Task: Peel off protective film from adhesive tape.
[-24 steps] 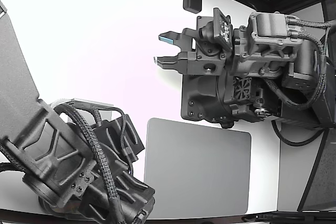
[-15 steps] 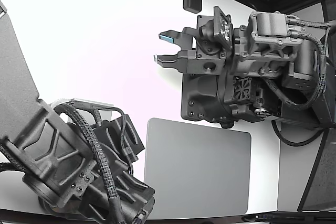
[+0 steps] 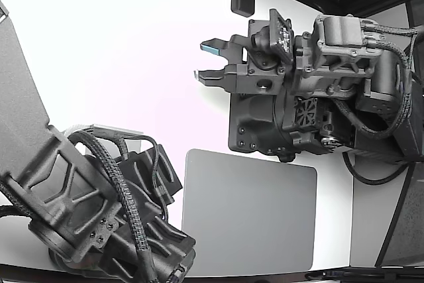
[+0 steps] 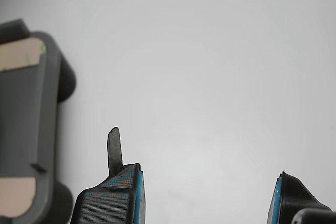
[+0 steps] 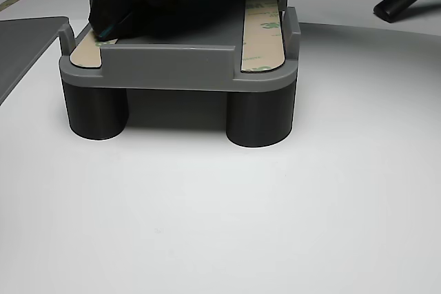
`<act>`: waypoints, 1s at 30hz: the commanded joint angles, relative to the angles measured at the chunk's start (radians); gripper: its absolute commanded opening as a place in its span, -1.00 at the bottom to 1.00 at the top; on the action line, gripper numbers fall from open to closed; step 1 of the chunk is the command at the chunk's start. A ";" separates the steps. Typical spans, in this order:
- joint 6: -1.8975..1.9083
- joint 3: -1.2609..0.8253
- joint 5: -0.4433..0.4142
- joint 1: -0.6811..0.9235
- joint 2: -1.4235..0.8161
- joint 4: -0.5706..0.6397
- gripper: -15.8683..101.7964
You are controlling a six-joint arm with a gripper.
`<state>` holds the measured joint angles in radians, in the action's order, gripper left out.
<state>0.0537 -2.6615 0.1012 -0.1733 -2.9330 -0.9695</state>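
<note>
Your black gripper (image 4: pixel 207 195) hangs above the white worktop (image 4: pixel 210 66), jaws spread wide, empty.
A thin dark pick sticks out from one blue-padded fingertip (image 4: pixel 137 198); the grey fixture block (image 4: pixel 29 124) sits apart.

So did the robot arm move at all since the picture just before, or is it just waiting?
Almost nothing changed. The gripper hangs in the same spot over the white table, its jaws apart and holding nothing; any shift is too small to call. The grey mat and the second arm at the exterior view's left kept their places too.
</note>
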 commanded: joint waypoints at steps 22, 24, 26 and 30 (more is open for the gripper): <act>-0.611 0.382 -0.137 0.089 0.307 -0.152 -0.44; -0.672 0.356 -0.141 0.106 0.259 -0.127 -0.92; -0.710 0.333 -0.155 0.127 0.218 -0.124 -0.92; -0.788 0.287 -0.212 0.209 0.127 -0.169 -0.93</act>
<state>-0.6934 -2.3792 -0.0721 0.0015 -2.7443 -1.1259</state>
